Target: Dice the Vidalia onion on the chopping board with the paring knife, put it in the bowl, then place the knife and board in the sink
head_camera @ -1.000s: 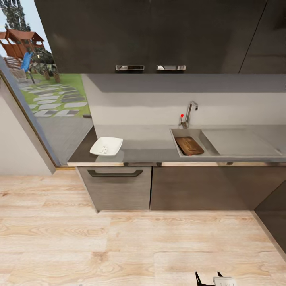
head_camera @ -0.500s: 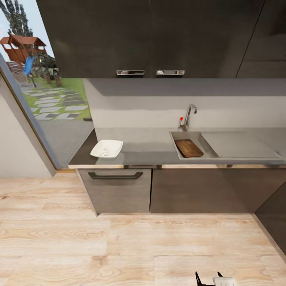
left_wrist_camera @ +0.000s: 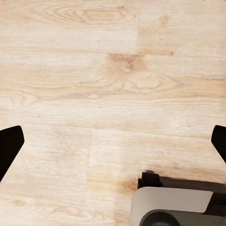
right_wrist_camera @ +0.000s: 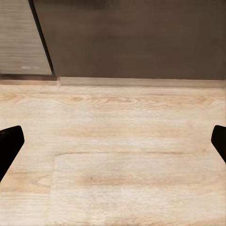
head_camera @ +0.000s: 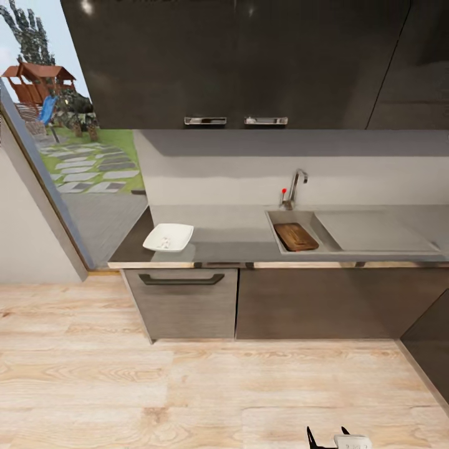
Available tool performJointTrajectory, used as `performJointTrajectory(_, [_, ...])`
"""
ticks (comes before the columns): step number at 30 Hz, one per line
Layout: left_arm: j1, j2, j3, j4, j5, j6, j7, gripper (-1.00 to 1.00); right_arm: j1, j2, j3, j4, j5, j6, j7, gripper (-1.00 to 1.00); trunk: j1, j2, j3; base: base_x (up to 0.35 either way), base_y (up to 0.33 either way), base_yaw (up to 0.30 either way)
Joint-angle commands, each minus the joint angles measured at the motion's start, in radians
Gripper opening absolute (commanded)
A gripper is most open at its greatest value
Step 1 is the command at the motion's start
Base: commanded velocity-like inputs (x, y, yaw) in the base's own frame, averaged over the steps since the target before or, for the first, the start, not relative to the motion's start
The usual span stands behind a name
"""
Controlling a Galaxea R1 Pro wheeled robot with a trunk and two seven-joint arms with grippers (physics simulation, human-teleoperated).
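The brown chopping board (head_camera: 296,237) lies inside the steel sink (head_camera: 326,232), under the chrome tap (head_camera: 297,185). On the grey countertop (head_camera: 231,229) to the left stands the white bowl (head_camera: 179,232) with tiny pale onion bits (head_camera: 165,240) in it. The paring knife is out of view. My right gripper (head_camera: 326,431) shows its two dark tips at the bottom edge of the head view, far from the counter. In the wrist views the left gripper (left_wrist_camera: 113,141) and the right gripper (right_wrist_camera: 113,141) are both open over the wood floor, holding nothing.
Dark base cabinets (head_camera: 312,302) with a drawer handle (head_camera: 181,279) stand under the counter, and dark wall cabinets (head_camera: 237,62) hang above. A glass door (head_camera: 62,156) to a garden is at the left. Pale wood floor (head_camera: 187,386) stretches between me and the counter.
The whole head view has shifted: the counter sits lower and looks slightly smaller, so the camera has moved. The board, bowl and grippers hold their places.
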Motion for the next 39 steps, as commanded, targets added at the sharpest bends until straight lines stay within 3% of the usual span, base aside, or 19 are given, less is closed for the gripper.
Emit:
performJointTrajectory(1, [-0.001, 0.0, -0.009, 0.001, 0.007, -0.003, 0.003, 1.0, -0.001, 0.0, 0.007, 0.0, -0.01, -0.003, 0.003, 1.0, 0.001, -0.002, 0.0, 0.0, 0.0, 0.0])
performJointTrajectory(25, [-0.001, 0.0, -0.009, 0.001, 0.007, -0.003, 0.003, 1.0, -0.001, -0.001, 0.007, 0.0, -0.01, 0.002, 0.003, 1.0, 0.001, -0.002, 0.038, 0.0, 0.0, 0.0])
performJointTrajectory(28, [-0.001, -0.009, -0.009, 0.028, 0.007, 0.001, 0.004, 1.0, -0.001, -0.003, 0.007, 0.0, -0.01, 0.02, -0.001, 1.0, 0.001, -0.002, 0.04, 0.0, 0.0, 0.0])
performJointTrajectory(31, [-0.001, -0.022, -0.01, 0.087, 0.007, 0.009, 0.004, 1.0, -0.001, -0.004, 0.007, 0.003, -0.01, 0.14, -0.004, 1.0, 0.001, -0.002, 0.041, 0.0, 0.0, 0.0])
performJointTrajectory(33, [-0.001, -0.028, -0.009, 0.112, 0.008, 0.058, 0.004, 1.0, 0.0, -0.008, 0.007, 0.004, -0.01, 0.366, -0.009, 1.0, 0.001, -0.002, 0.041, 0.0, 0.0, 0.0])
performJointTrajectory(35, [0.0, -0.029, -0.009, 0.12, 0.008, 0.165, 0.0, 1.0, 0.013, -0.022, 0.007, 0.005, -0.009, 0.551, -0.012, 1.0, 0.001, -0.002, 0.041, 0.0, 0.0, 0.0])
performJointTrajectory(36, [0.003, -0.029, -0.009, 0.122, 0.008, 0.227, -0.004, 1.0, 0.031, -0.034, 0.007, 0.005, -0.009, 0.606, -0.01, 1.0, 0.001, -0.002, 0.041, 0.0, 0.0, 0.0])
performJointTrajectory(37, [0.014, -0.028, -0.009, 0.124, 0.009, 0.307, -0.015, 1.0, 0.061, -0.052, 0.007, 0.005, -0.01, 0.654, -0.007, 1.0, 0.001, -0.002, 0.041, 0.0, 0.0, 0.0])
performJointTrajectory(39, [0.047, -0.022, -0.008, 0.125, 0.009, 0.361, -0.043, 1.0, 0.101, -0.064, 0.008, 0.005, -0.011, 0.686, -0.004, 1.0, 0.001, -0.002, 0.041, 0.0, 0.0, 0.0])
